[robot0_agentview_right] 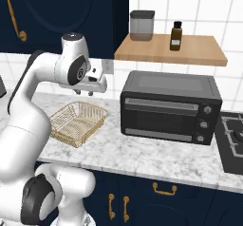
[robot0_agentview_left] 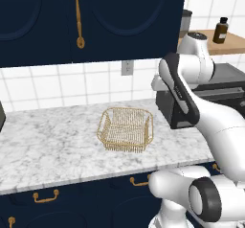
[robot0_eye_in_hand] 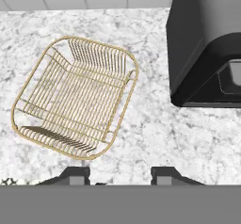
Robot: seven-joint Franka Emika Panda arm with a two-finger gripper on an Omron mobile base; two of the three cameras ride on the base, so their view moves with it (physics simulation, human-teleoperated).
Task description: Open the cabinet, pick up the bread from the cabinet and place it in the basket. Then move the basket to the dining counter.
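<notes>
The end effector (robot0_eye_in_hand: 120, 175) is hanging over the marble worktop (robot0_agentview_left: 43, 150) with its fingers partly apart and nothing between them. The basket (robot0_agentview_left: 126, 129) is sitting empty just left of the black oven (robot0_agentview_right: 170, 107), and the cabinet (robot0_agentview_left: 95, 16) above is looking shut.
</notes>
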